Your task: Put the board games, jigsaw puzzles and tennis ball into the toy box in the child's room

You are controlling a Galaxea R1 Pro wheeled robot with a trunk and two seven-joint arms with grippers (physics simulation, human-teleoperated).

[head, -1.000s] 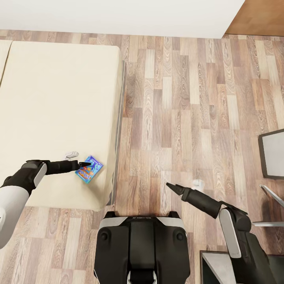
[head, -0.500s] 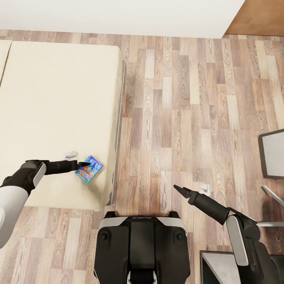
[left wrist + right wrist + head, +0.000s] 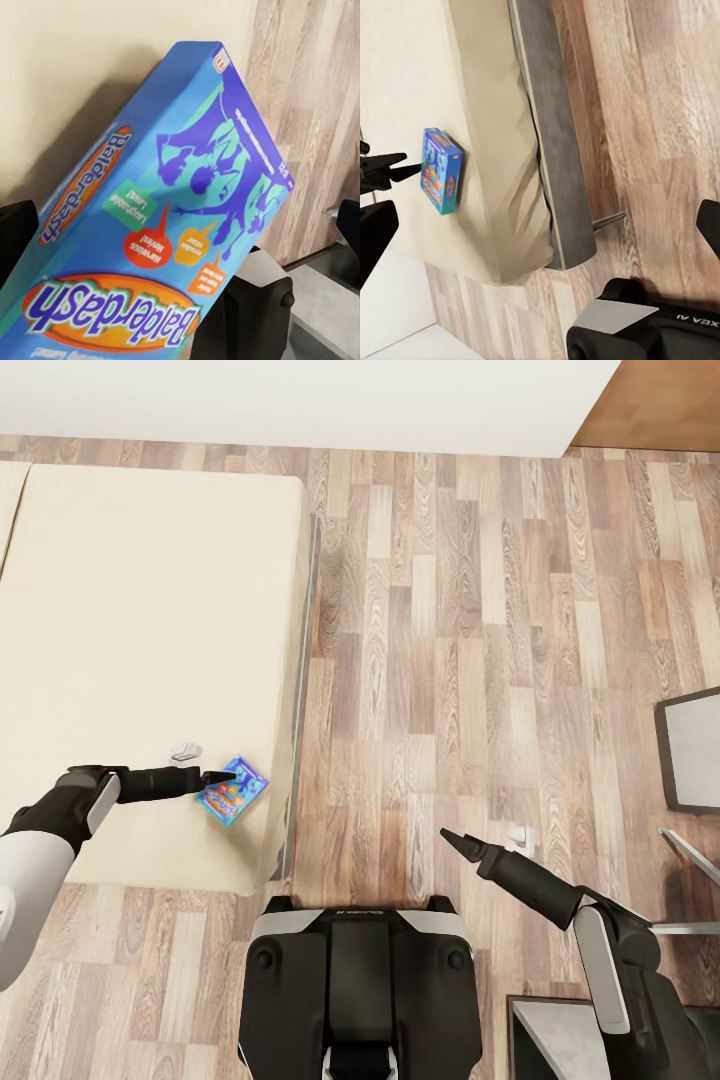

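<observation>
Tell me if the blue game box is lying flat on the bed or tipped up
Lying flat. The game box lies flat on the bed, side face visible; the left pincer is at its near edge.

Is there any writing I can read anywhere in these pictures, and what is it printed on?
"Balderdash": large orange logo on the face of the blue game box, which lies on the bed.
"Balderdash": again in a smaller orange oval on the box's side.
Small words in the green, red and orange bubbles on the box: "Laughable" and a second word too small to read, "Marvelous Movies!", "Incredible Initials!"
Letters on the robot's base in the right wrist view: cut off and too small to read.
</observation>
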